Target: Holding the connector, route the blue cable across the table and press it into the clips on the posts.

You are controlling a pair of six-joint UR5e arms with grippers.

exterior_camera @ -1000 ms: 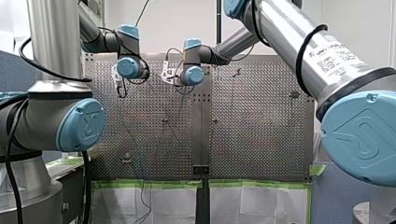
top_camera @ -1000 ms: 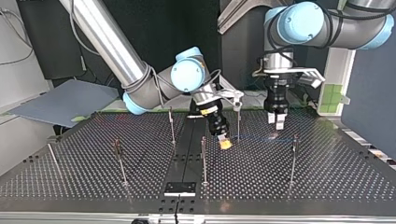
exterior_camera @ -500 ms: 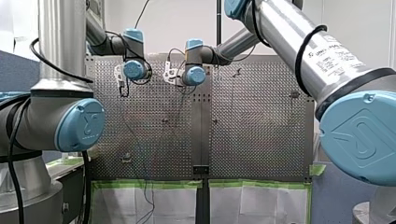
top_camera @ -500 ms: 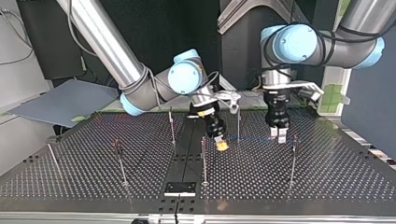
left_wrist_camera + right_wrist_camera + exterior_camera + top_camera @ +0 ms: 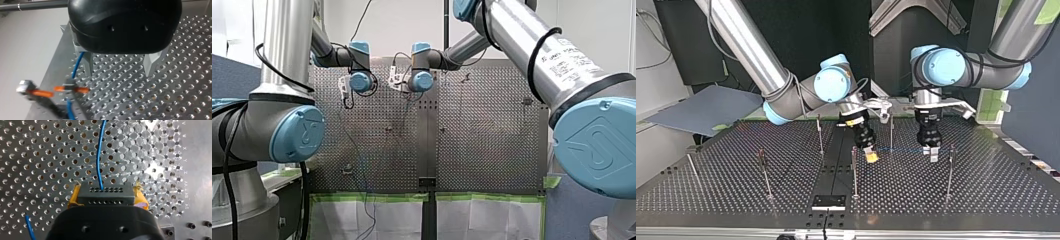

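My right gripper (image 5: 107,192) is shut with its yellow pads (image 5: 73,196) on the black connector (image 5: 103,195), and the blue cable (image 5: 99,152) runs out ahead of it over the perforated table. In the top view my right gripper (image 5: 871,157) hangs low between two posts. A thin stretch of the blue cable (image 5: 901,149) leads from it toward my left gripper (image 5: 932,154). My left gripper (image 5: 120,73) is open with nothing between its metal fingers (image 5: 88,63). The blue cable (image 5: 76,63) passes just outside one finger and down to an orange-tipped clip (image 5: 71,88) on a post.
Several thin posts stand on the table, among them one (image 5: 854,170) beside my right gripper and one (image 5: 949,172) beside my left gripper. A black plate (image 5: 828,201) lies on the centre strip near the top view's lower edge. A second bit of blue cable (image 5: 30,227) shows beside my right gripper.
My left gripper has come down and toward the top view's camera, nearer the cable, staying open. My right gripper has shifted slightly to that view's left, still holding the connector.
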